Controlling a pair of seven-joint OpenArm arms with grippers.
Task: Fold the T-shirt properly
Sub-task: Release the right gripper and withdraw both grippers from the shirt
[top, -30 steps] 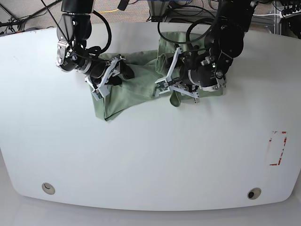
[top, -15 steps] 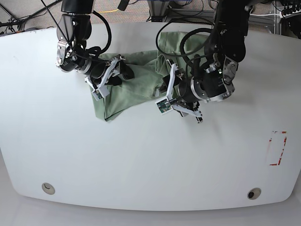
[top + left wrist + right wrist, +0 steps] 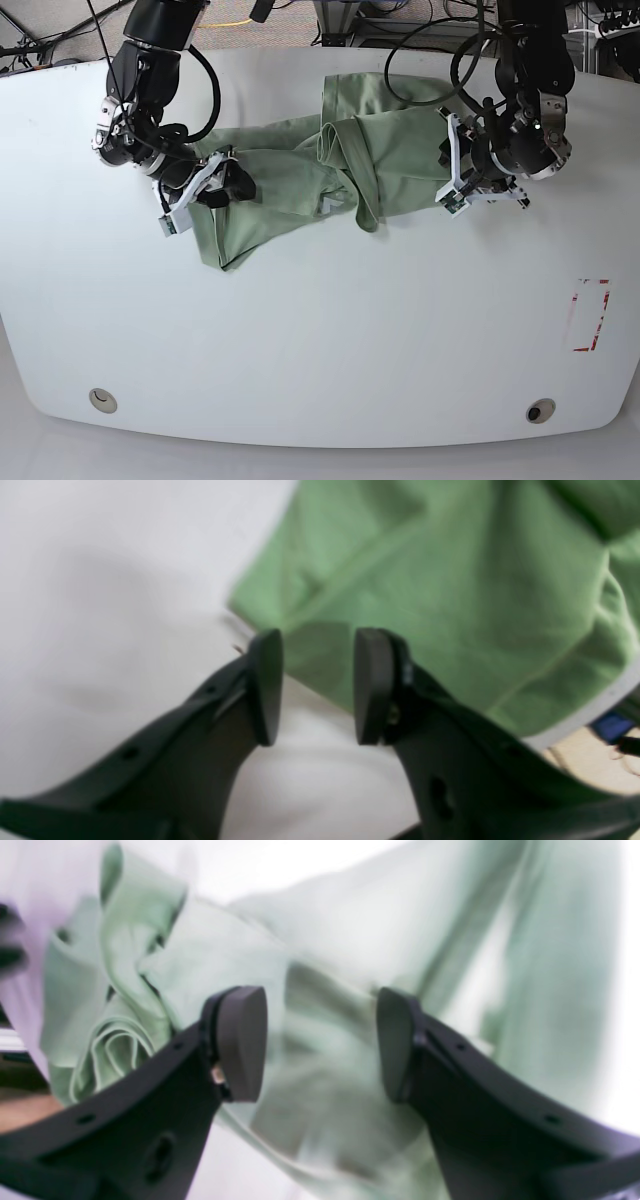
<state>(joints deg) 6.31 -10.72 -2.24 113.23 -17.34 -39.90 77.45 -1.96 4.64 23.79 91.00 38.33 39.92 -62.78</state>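
The pale green T-shirt (image 3: 300,170) lies crumpled across the far middle of the white table (image 3: 320,340), with a bunched fold near its middle. My left gripper (image 3: 452,186) is at the shirt's right edge. In the left wrist view it (image 3: 317,685) is open and empty, over the edge of the green cloth (image 3: 440,580) and the bare table. My right gripper (image 3: 190,195) is at the shirt's left end. In the blurred right wrist view it (image 3: 320,1045) is open, with wrinkled cloth (image 3: 320,965) behind its fingers.
A red-marked rectangle (image 3: 590,315) is on the table at the right. Two round holes (image 3: 100,400) (image 3: 540,411) sit near the front edge. Cables and frames lie beyond the table's far edge.
My left gripper has moved from the shirt's middle to its right edge. The right half of the shirt is now less hidden by my arm. My right gripper has shifted a little to the left.
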